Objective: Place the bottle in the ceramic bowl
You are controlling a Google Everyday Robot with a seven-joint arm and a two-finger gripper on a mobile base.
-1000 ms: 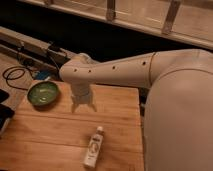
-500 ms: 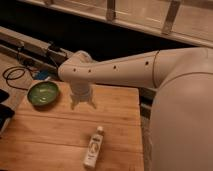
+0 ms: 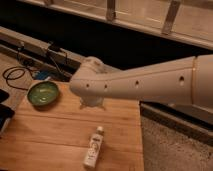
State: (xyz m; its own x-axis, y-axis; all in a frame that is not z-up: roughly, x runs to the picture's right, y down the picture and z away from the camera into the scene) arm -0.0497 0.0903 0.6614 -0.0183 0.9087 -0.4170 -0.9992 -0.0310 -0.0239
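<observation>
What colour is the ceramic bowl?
The ceramic bowl is green, seen in the camera view; the claw hangs near it.

Wooden table (image 3: pixel 50 135) of pale planks, grain running left to right. At its far left corner, green bowl (image 3: pixel 43 93), upright. Near the front edge, right of middle, white bottle (image 3: pixel 94 147) flat on its side, cap pointing far. Well apart from each other. Above the far part between them, gripper (image 3: pixel 92 103), touching neither.

Wooden table (image 3: pixel 50 140), speckled grey floor (image 3: pixel 175 150), dark wall (image 3: pixel 100 35) behind, black cables (image 3: pixel 14 69) at left, dim warm light
</observation>
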